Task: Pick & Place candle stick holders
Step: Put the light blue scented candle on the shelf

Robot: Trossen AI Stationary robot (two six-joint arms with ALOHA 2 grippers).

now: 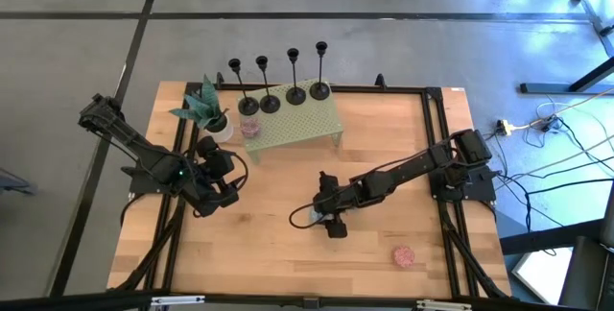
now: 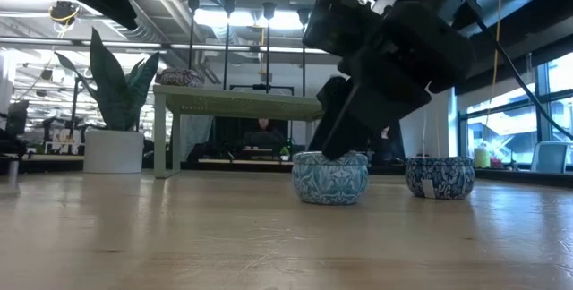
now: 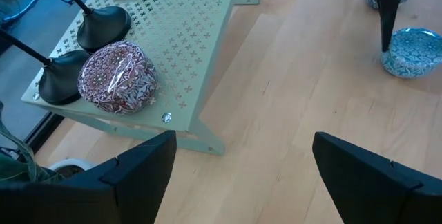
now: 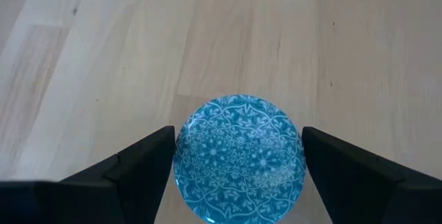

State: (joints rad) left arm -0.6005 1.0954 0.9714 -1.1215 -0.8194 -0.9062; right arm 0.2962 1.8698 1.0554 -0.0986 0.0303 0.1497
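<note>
High view: candle stick holders (image 1: 278, 85) stand well apart from right gripper (image 1: 329, 217) — open.

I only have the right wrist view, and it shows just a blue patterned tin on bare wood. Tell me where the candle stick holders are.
Observer: All four candle stick holders stand upright in a row along the far edge of the green perforated stand.
Operator: Report the left gripper.
Observer: The left gripper is open and empty, hovering near the stand's left end.
Operator: Say what else is on that stand.
Observer: A red patterned tin sits at its left end, next to the nearest holder's base.
</note>
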